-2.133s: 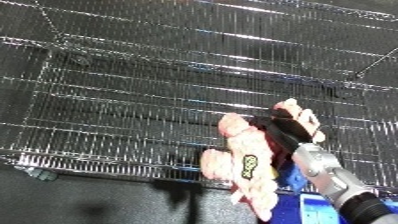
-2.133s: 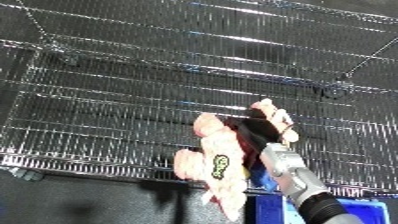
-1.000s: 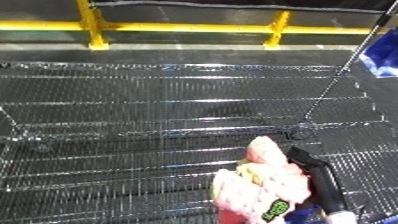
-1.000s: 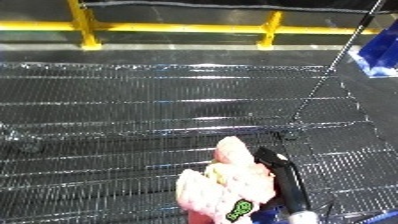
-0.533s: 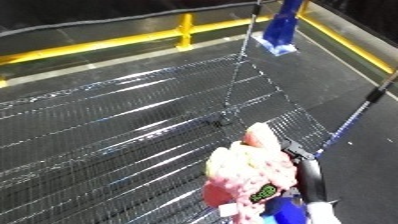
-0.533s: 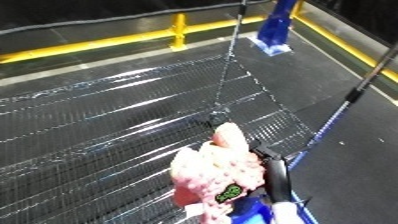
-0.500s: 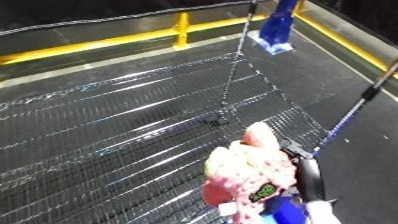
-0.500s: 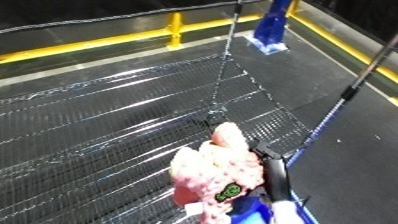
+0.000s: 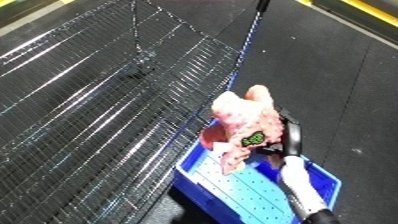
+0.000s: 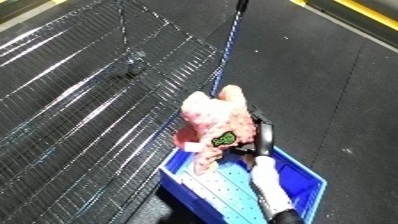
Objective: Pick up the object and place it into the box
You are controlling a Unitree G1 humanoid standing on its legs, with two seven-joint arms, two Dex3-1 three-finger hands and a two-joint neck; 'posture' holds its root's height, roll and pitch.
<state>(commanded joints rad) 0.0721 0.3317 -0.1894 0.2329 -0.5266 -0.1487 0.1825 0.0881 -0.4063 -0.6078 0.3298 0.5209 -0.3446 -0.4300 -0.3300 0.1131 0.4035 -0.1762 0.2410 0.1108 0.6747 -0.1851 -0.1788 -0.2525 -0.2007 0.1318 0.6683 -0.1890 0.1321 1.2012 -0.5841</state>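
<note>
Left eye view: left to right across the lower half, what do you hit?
Wire rack → blue bin → pink plush toy → right hand holding it → dark floor. The blue bin lies under the toy and hand, and shows on both sides of them.

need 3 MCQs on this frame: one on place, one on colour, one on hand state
1. Where is the pink plush toy?
A. lying on the wire shelf
B. held above the blue bin
C. on the dark floor

2. What colour is the bin?
A. blue
B. yellow
C. grey

3. What is the right hand doing?
A. hanging open beside the toy
B. curled and holding nothing
C. shut on the toy

Answers: 1 B, the toy hangs over the bin's perforated bottom, beside the wire shelf. 2 A, its walls and bottom are blue. 3 C, the black hand sits against the toy's side and carries it clear of the bin.
</note>
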